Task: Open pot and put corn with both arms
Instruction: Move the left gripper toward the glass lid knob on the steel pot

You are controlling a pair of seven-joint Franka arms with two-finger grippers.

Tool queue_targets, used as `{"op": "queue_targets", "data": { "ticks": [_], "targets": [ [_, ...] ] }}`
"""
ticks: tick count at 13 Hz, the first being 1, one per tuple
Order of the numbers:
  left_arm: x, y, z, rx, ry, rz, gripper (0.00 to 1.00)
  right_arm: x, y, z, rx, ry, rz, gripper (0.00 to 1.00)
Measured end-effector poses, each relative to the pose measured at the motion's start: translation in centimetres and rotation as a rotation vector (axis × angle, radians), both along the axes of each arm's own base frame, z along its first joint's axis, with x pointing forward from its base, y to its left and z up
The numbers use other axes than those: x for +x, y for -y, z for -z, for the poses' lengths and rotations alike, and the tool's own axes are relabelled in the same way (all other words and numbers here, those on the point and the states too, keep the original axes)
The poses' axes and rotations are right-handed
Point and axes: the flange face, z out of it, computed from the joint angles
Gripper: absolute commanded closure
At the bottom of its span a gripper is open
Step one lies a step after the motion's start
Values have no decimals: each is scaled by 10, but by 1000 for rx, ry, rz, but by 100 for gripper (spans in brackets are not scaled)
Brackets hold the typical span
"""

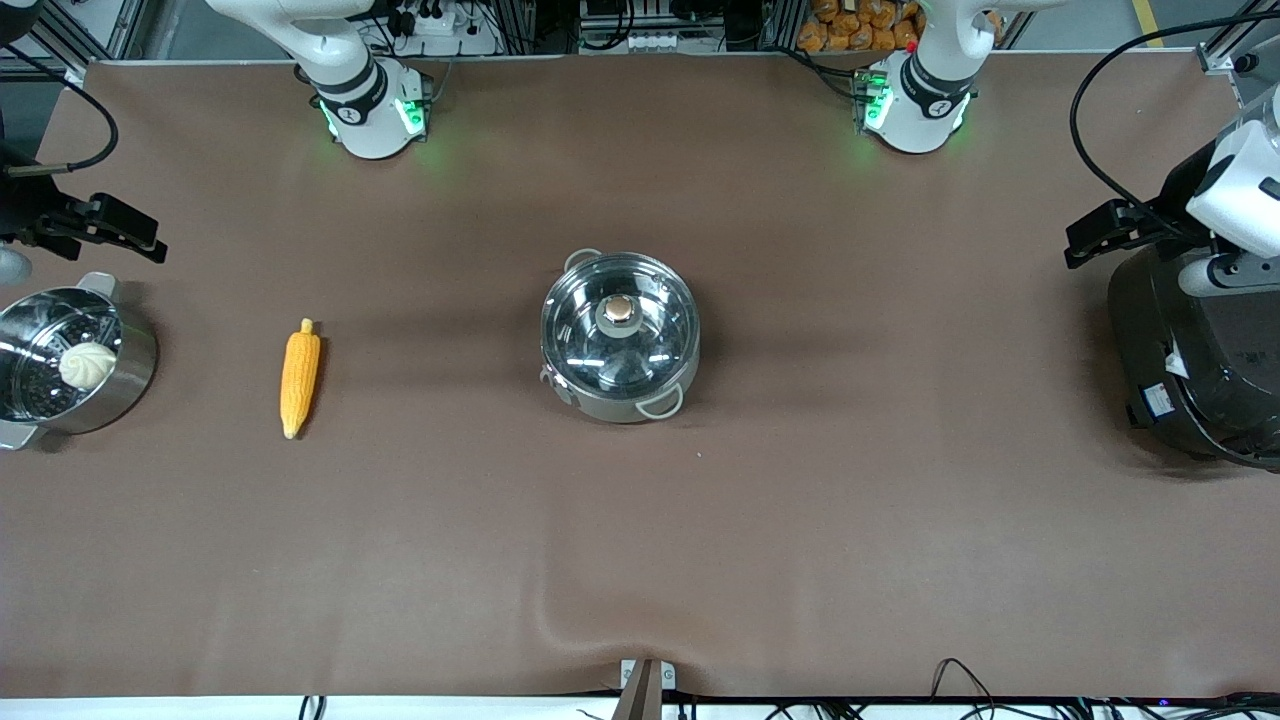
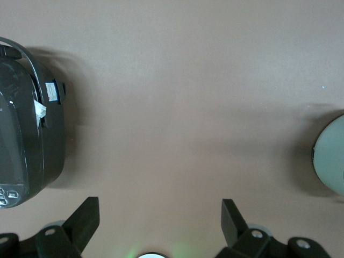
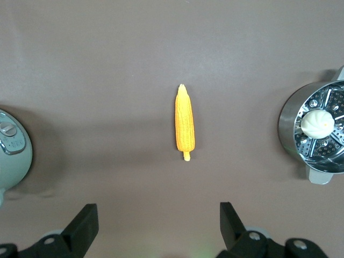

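The pale green pot point(image 1: 620, 340) stands at the middle of the table with its glass lid point(image 1: 620, 325) on, copper knob up. Its edge shows in the left wrist view point(image 2: 331, 156) and in the right wrist view point(image 3: 12, 148). The corn point(image 1: 299, 377) lies on the table between the pot and the right arm's end; it also shows in the right wrist view point(image 3: 184, 123). My right gripper point(image 1: 125, 235) point(image 3: 158, 217) is open and empty, up in the air at the right arm's end. My left gripper point(image 1: 1100, 238) point(image 2: 159, 215) is open and empty, up by the rice cooker.
A steel steamer pot point(image 1: 130, 375) point(image 3: 293, 129) with a white bun point(image 1: 87, 365) point(image 3: 316, 122) stands at the right arm's end of the table. A big black rice cooker point(image 1: 1195, 360) point(image 2: 27, 145) stands at the left arm's end. A brown mat covers the table.
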Motion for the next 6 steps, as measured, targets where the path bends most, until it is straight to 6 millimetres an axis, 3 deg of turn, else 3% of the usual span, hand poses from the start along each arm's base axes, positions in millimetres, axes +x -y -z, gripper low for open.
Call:
{"op": "queue_targets", "data": {
  "ticks": [6],
  "targets": [
    [-1,11,-7,-3,16,19,0,0,0,0,0,-2,0,0]
  ]
}}
